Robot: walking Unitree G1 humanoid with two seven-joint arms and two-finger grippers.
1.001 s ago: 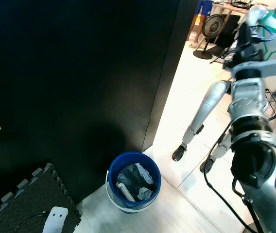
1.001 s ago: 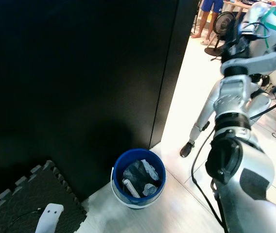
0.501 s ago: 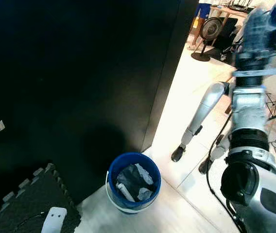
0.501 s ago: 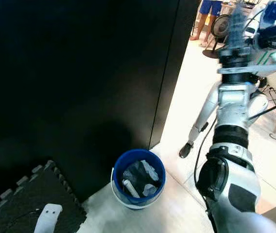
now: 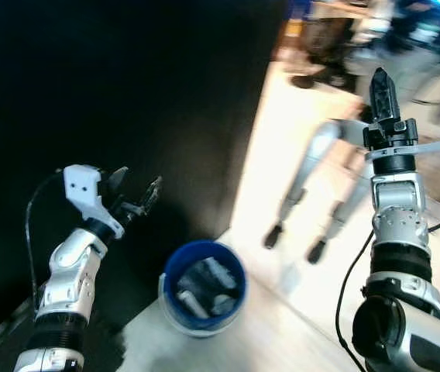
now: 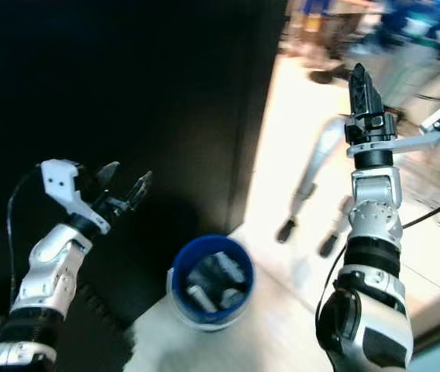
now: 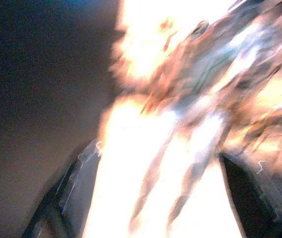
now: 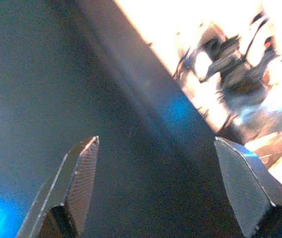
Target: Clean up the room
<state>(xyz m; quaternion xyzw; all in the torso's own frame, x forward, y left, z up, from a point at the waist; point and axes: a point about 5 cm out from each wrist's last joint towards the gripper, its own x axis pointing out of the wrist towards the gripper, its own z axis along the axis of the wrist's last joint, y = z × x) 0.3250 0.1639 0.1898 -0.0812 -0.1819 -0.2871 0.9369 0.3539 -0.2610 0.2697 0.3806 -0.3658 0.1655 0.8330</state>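
Bucket (image 5: 203,285): holds trash, on floor by black wall.
Left gripper (image 5: 136,195): raised, wide, empty.
Right gripper (image 5: 380,87): raised, wide, empty.
Progress: some trash binned; remainder cannot be judged.

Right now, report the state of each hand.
Left hand: open, holding nothing, raised above the bucket.
Right hand: open, holding nothing, raised high.
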